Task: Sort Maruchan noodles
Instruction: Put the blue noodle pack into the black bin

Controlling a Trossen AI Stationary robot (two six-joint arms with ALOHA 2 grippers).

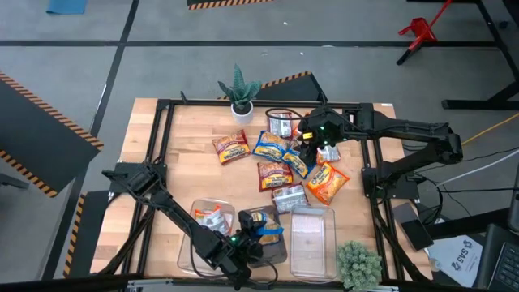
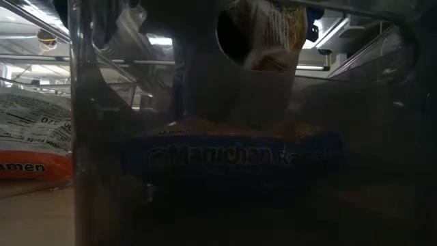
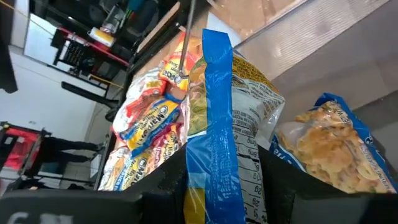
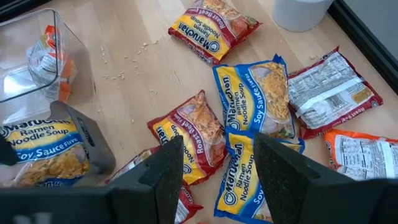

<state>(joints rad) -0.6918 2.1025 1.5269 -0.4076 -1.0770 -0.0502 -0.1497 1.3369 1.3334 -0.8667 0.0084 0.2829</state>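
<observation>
The left end effector [image 1: 243, 243] is positioned over the middle clear bin [image 1: 272, 247], and a blue-and-yellow packet [image 3: 214, 124] is pinched edge-on between its fingers [image 3: 161, 183]. The packet is held on edge, probably so that it can drop between the bin walls. Directly below it a second blue-and-yellow packet [image 2: 232, 156] already lies flat on the bin floor, so this bin appears reserved for that colour. Beside the left end effector an adjoining bin [image 1: 209, 217] holds an orange-and-silver packet [image 1: 212, 216].

The right end effector [image 4: 217, 165] hovers over the unsorted pile, its fingers parted and nothing held. Straight beneath the gap lies a blue-and-yellow packet on the surface [image 4: 245, 171]; just beside it are a red packet [image 4: 193, 127] and another blue-and-yellow one [image 4: 255, 99]. Farther ahead lie an orange-red packet [image 4: 211, 28] and a silver-backed one [image 4: 333, 87].

Judgement: release into the bin is the step in hand — the right arm is staged for the next pick. About eight packets remain loose on the surface [image 1: 186, 138]; the third bin [image 1: 312, 235] looks unfilled.
</observation>
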